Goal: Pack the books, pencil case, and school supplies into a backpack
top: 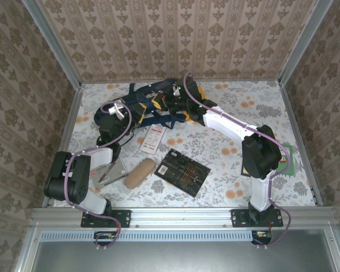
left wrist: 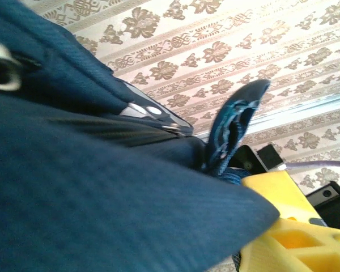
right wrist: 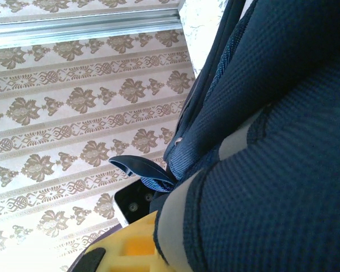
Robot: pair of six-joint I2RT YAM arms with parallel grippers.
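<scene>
The backpack is lying at the far middle of the table. It is soft navy fabric, sagging wherever nothing is lifting it. It will probably handle as light but shapeless, so the stitched rim of its mouth or a strap is looking like the surest hold.

The right gripper is reaching into the backpack's right side with its jaws closed. It appears to be pinching a fold of cloth, though fabric is crowding the wrist view too much to be sure. The left gripper is pressing at the backpack's left side, and whether its jaws are parted or clamped cannot be told.

The white packet is lying just in front of the backpack. The black book and the pencil case are lying further forward. The grey piece is sitting forward-left beside the left arm. The green book is lying well to the right, partly under the right arm, which is blocking an easy reach.
</scene>
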